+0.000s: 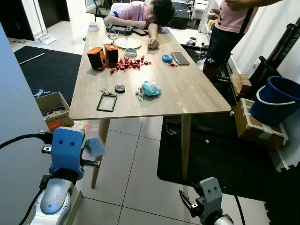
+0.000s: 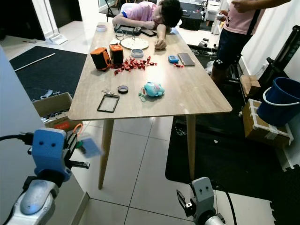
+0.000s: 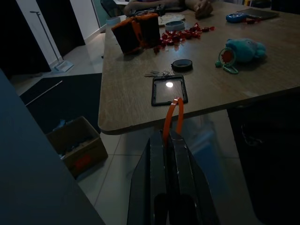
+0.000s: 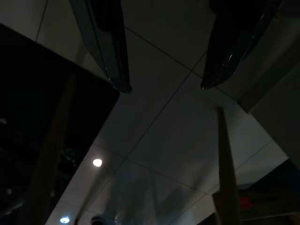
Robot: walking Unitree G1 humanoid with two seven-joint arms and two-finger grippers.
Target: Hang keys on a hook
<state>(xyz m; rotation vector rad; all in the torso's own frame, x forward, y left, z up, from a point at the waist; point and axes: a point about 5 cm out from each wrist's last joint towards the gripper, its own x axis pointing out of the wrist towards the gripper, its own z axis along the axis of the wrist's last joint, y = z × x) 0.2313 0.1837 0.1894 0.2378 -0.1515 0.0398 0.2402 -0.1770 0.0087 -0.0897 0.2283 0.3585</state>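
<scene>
Keys (image 1: 105,91) lie on the table (image 1: 197,93); left hand (image 3: 171,136) pinches an orange loop (image 3: 172,115); right hand (image 4: 164,86) hangs spread, empty; no legible writing.

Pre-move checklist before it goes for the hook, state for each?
1. Left gripper shut on the orange loop: ok, the loop sticks out past the closed fingers.
2. Blue tag hangs free beside the left gripper, blurred: cannot tell whether keys hang from it.
3. Hook located: cannot tell.
4. Second set of keys lies on the table, next to the black frame: not ok if those were the target.
5. Right gripper open, hanging low over the floor tiles: ok.
6. People at the far end of the table, away from the arms: ok.
</scene>
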